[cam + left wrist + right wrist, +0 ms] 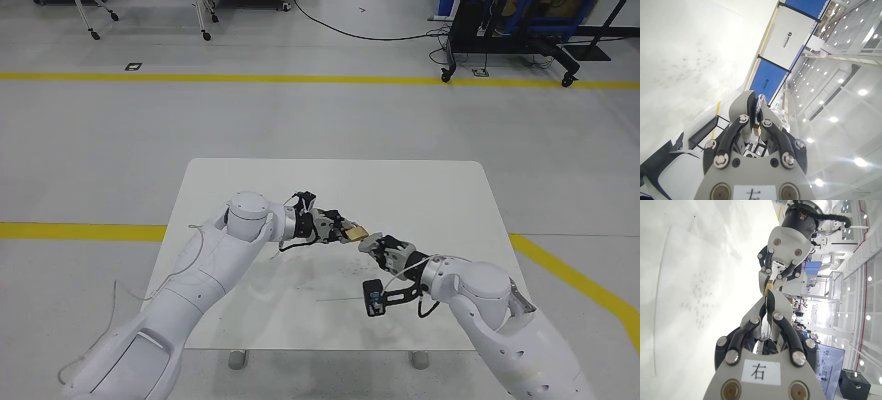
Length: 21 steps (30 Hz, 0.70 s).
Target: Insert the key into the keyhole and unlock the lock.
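Lock (pixel 355 234) in left tool (pixel 345 231), above table (pixel 440 200)

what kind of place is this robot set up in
Most likely an industrial hall or robotics lab: yellow lines are painted on the pale floor, framed glass enclosures stand in the background, and rows of spotlights dot a high ceiling.

One-character label (pixel 754 192) on left gripper (pixel 758 102), another on right gripper (pixel 769 298); print on banners (pixel 786 39).
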Tool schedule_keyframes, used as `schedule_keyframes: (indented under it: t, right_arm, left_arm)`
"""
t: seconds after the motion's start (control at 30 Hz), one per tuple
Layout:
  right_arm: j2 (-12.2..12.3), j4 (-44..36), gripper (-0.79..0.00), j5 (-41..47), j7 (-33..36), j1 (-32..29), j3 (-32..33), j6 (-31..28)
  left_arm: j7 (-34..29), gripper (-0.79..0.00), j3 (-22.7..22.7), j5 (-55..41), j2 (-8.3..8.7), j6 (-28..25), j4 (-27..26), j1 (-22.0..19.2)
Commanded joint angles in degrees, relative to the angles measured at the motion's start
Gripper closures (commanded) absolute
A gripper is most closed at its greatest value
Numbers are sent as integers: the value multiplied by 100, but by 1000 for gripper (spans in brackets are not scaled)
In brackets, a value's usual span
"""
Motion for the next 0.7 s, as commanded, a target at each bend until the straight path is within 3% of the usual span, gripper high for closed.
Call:
schedule_keyframes:
  t: [0.0, 0.53, 0.6, 0.67]
  right_arm:
    - [-1, 4, 0, -26, 50, 23, -33, -23]
    - [-52, 89, 0, 269, 462, 240, -225, -95]
    - [-51, 72, -252, 301, 476, 238, -216, -91]
    - [-47, 38, -329, 343, 464, 221, -191, -61]
  left_arm:
    - [-5, 0, -7, 13, -3, -7, -1, 2]
    - [-73, 0, -66, 109, -25, -23, 62, -6]
    - [-68, 0, -85, 93, -29, -18, 89, -5]
    - [-63, 0, -92, 91, -34, -7, 104, -7]
